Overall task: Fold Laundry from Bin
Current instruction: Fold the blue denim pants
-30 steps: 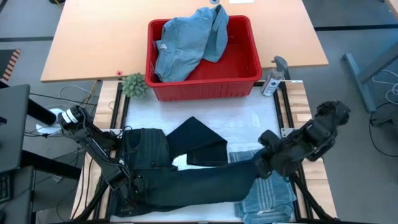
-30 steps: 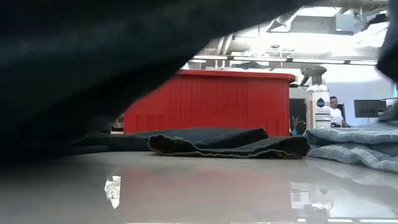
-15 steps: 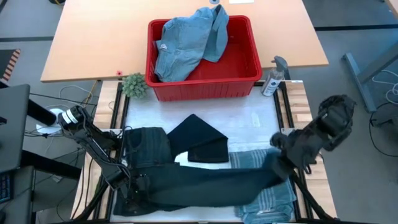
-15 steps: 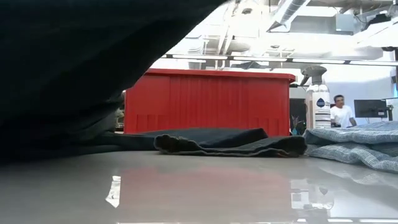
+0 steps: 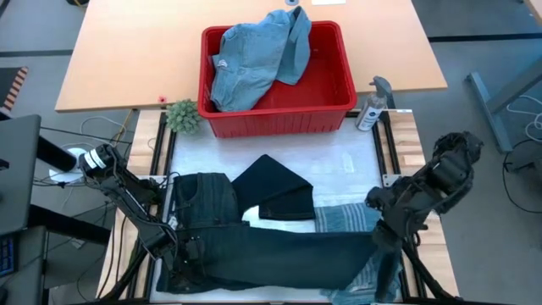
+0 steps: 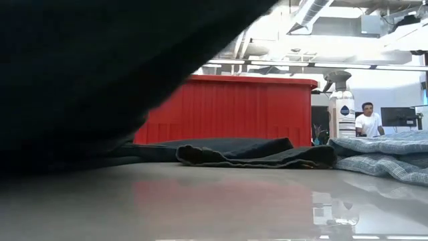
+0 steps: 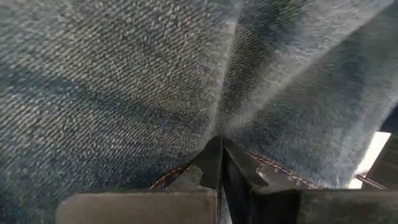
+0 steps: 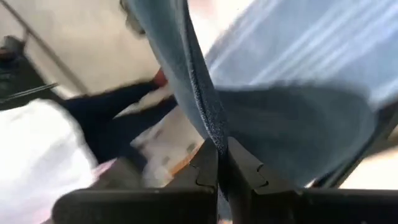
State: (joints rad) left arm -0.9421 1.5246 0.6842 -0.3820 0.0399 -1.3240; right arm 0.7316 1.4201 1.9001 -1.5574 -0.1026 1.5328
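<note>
At the lower right of the high frame, my right hand [image 5: 383,241] is dragging the trousers [image 5: 279,254] leg outward over the striped shirt [image 5: 343,219], pinching its hem; the leg is lying straighter than a second ago, readying a fold; my left hand [image 5: 182,250] is clamping the waistband; the wrist views alone are showing both pinches; overhead, denim is waiting in the bin [image 5: 339,93].

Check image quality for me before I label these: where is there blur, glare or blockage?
Low view: dark trousers block most of the frame; the tabletop mirrors the red bin. Right wrist view: background smeared, right claw sharp. Left wrist view: denim crisp.
</note>
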